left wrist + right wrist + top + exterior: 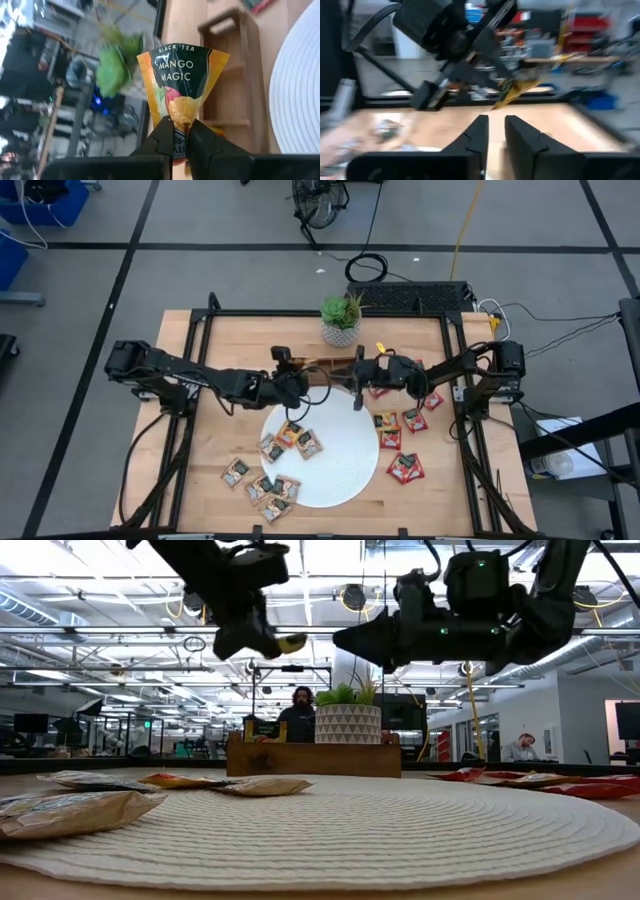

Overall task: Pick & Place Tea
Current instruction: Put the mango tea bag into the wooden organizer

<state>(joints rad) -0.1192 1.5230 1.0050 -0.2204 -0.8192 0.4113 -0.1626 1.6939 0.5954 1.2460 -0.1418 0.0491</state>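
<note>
My left claw [181,142] is pinched shut on one orange-and-green tea sachet [182,82]; on my wrist feed I read "Black Tea Mango Magic" on it, and its lower edge is hidden between the fingers. From overhead that claw [296,387] sits just off the far rim of the white plate [345,470], beside the wooden tray [325,366], which both arms partly cover. At table height the claw [262,638] hangs well above the plate [400,830], with only a sliver of the sachet [291,642] poking out.

My right claw [494,131] holds nothing; its fingers stand slightly apart with bare wood showing in the gap. Overhead it [360,376] also lies at the plate's far rim, facing the left claw, close to it but not touching. Its wrist feed is smeared, so I see little beyond the left arm and the sachet's tan edge [517,90].

More sachets, mostly tan, lie on the plate's left part and off its left rim on the surface [215,430]. Red sachets [405,468] lie right of the plate. A potted plant [341,318] stands beyond the tray.
</note>
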